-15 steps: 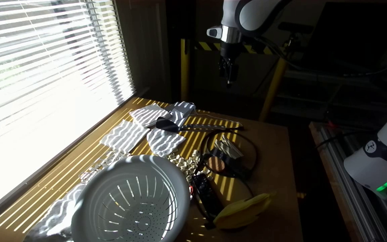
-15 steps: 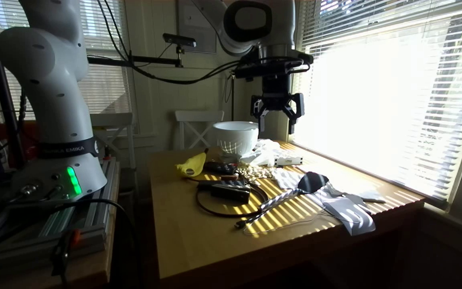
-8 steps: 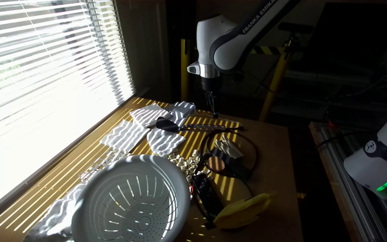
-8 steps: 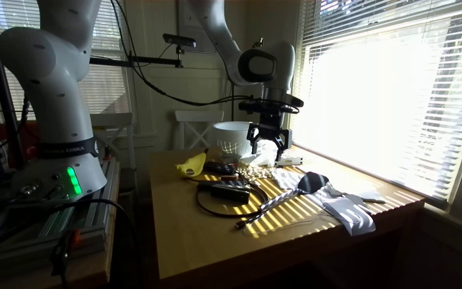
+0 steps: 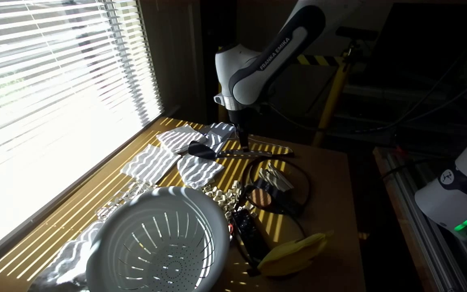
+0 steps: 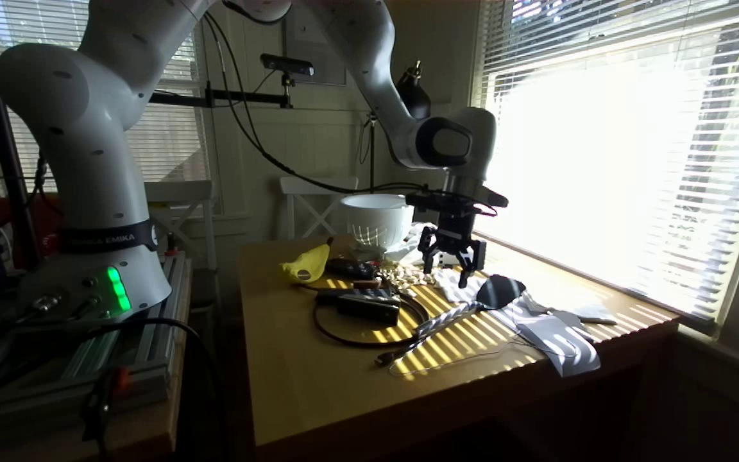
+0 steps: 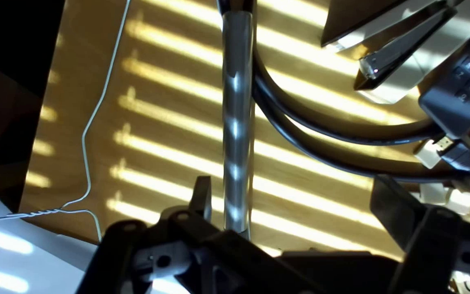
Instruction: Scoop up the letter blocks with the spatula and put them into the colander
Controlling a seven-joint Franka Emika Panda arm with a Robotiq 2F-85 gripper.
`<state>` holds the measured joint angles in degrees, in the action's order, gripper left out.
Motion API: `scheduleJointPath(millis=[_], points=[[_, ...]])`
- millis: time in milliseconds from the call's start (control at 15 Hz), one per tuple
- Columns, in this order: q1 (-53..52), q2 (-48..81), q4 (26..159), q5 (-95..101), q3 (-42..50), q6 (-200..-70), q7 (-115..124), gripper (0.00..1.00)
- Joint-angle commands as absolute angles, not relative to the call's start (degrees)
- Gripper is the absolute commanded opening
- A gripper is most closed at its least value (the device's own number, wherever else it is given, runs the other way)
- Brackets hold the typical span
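Gripper [image 6: 446,273]: hanging low over the table [image 6: 292,391], two fingers standing wide apart, tips clear of the spatula [image 6: 450,317] beneath.
Spatula handle [image 7: 237,122]: shiny and straight; seen from the wrist, it runs between the fingers, much nearer to one than the other.
Spatula head [image 6: 501,292]: black, lying partly across the pale sheets [image 5: 149,164].
Letter blocks [image 5: 223,196]: heaped loose on the table, just beside the colander [image 5: 221,239]; a few peek in at the edge of the wrist view.
Colander: white, upright, slots running round its wall; it stands at the far end of the table from the spatula.
Black cable [image 7: 341,136]: looped on the table, passing close by the handle.
Thin wire [image 7: 84,151]: on the handle's other side, bent, twisted along one stretch.
Yellow banana-shaped thing [image 5: 292,257]: near the colander, well apart from the spatula.
Sunlight: coming through the blinds [image 5: 55,61], laying bright stripes over table and sheets.
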<state>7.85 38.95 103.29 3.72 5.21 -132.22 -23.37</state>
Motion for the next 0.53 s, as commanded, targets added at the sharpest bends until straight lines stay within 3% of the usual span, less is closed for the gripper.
scheduleJointPath(millis=[0,467], points=[[9.21,39.47,102.62,5.52,3.80,-132.80,-23.74,1.00],[10.75,44.85,99.26,8.39,3.24,-136.66,-26.34,1.00]])
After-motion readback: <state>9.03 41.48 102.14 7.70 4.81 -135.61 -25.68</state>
